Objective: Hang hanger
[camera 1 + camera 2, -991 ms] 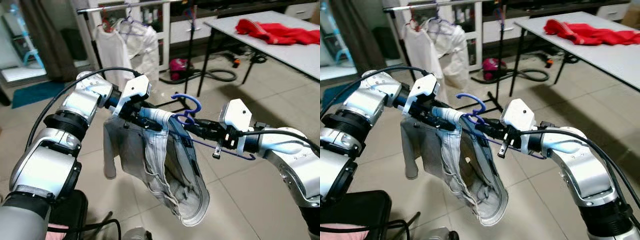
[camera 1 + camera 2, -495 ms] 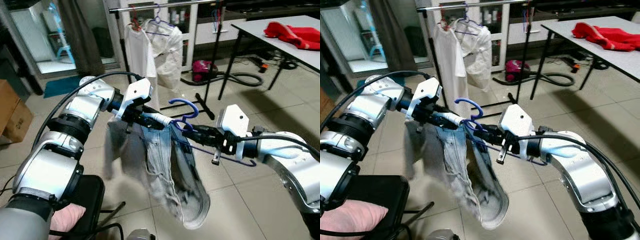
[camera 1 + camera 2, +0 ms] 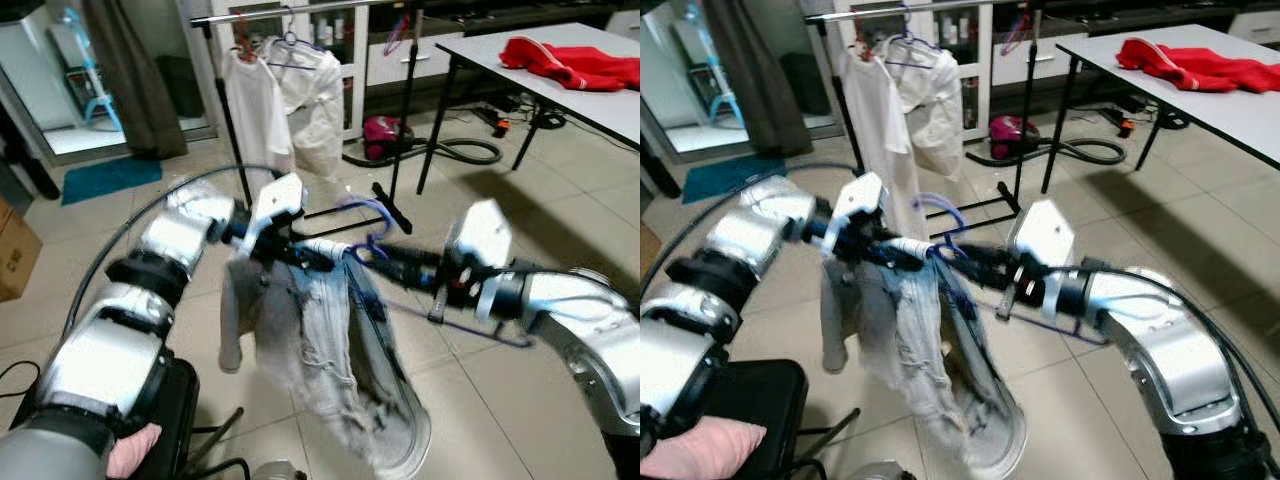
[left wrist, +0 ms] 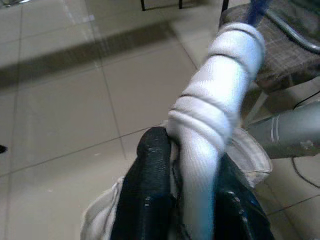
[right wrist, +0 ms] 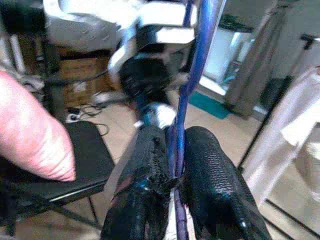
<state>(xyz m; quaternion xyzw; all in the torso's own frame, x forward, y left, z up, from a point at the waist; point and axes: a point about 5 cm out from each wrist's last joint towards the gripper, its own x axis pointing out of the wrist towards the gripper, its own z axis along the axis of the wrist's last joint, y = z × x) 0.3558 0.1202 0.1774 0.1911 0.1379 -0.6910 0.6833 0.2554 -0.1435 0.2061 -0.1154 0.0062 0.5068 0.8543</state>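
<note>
Both arms up front, blurred. The left gripper (image 4: 187, 200) is clamped on the white-wrapped shoulder of the blue hanger (image 3: 372, 222), and the right gripper (image 5: 172, 177) pinches the hanger's thin blue bar between closed fingers. Pale jeans (image 3: 335, 360) droop from the hanger over the tiled floor (image 3: 490, 200). Far ahead, a clothes rack (image 3: 300, 10) holds white garments (image 3: 285, 100). Far right, a red cloth (image 3: 570, 62) lies on a white table (image 3: 610, 105).
</note>
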